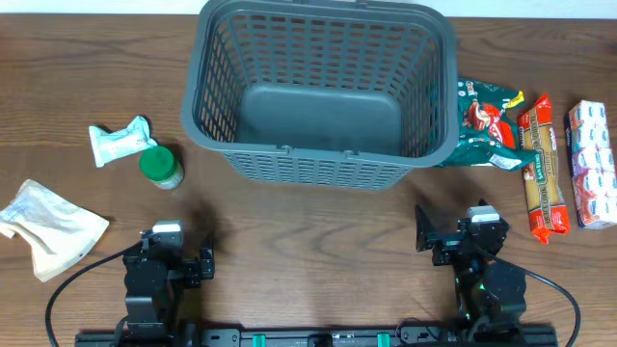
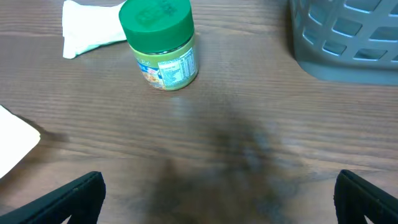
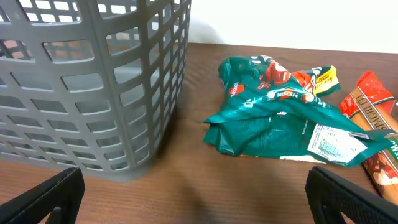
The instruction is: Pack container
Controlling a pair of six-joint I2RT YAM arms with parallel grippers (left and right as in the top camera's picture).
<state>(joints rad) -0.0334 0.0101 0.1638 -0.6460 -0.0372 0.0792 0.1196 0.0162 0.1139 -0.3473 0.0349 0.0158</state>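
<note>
A dark brown wood-grain table point(image 1: 318, 231) fills the scene, and in the right wrist view a plain white wall point(image 3: 280, 25) rises behind its far edge. At the far left lies a crumpled pale bag point(image 1: 48, 226). Farther back and to its right is a small white packet point(image 1: 118, 140), with a green-lidded jar point(image 1: 161, 166) standing upright just beside it. The left claw point(image 2: 217, 199) hangs released at the near edge, its jaws wide apart over bare wood, well short of the jar. The basket point(image 1: 318, 169) sits at the far middle of the table, between the jar and the goods on the right. It is dark grey plastic, rectangular with rounded corners, with slotted lattice walls and a thick rim. Its whole solid floor is in plain sight. Touching or nearly touching its right wall is a rumpled green foil bag point(image 1: 487, 125). Next comes a long red-ended spaghetti packet point(image 1: 542, 169) lying near to far, then a white-and-blue pack point(image 1: 592, 164) at the right edge. The right claw point(image 3: 205, 199) is likewise released, jaws spread, low above the table near the basket's near right corner.
</note>
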